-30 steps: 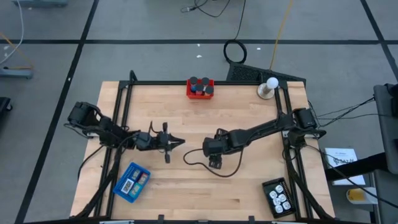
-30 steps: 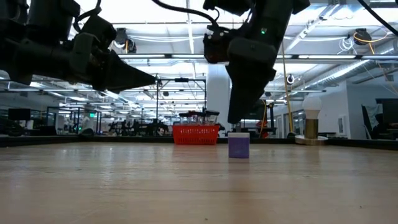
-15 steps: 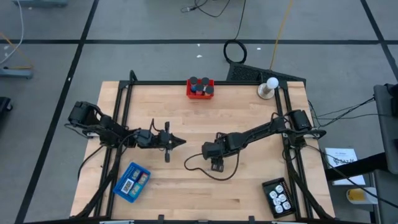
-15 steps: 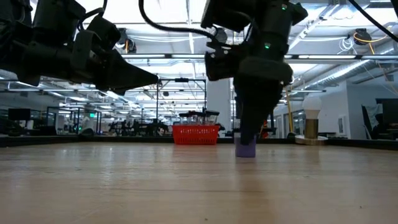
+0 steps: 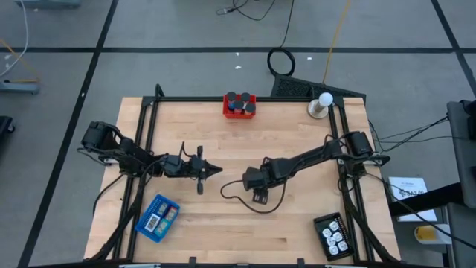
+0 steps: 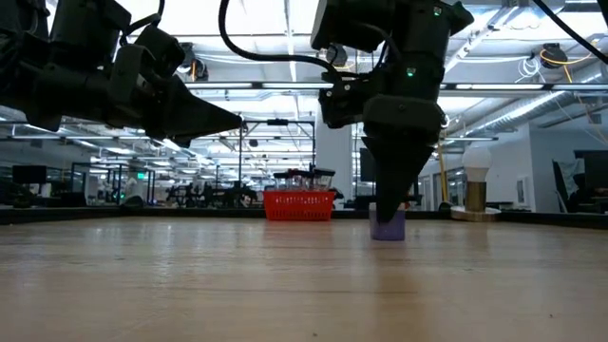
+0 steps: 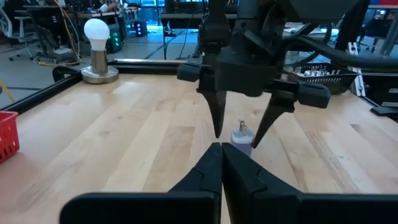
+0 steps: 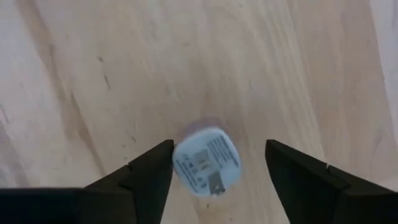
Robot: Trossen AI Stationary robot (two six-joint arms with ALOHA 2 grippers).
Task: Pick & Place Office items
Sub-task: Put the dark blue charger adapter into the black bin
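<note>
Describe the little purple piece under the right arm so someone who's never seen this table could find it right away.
Start at the wooden table and follow the right arm in from its right edge toward the middle. There the right tool points straight down, open, fingers either side of the purple piece, which stands alone on bare wood. It is small, pale purple, with a white printed label on top, and no other item is near it.

Right fingers (image 8: 217, 168) apart (left together)

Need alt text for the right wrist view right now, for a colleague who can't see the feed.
Looking down past the right gripper, its two dark fingers stand open on either side of a small purple piece with a white printed label on top. The piece stands on the bare wooden table, closer to one finger than the other.
</note>
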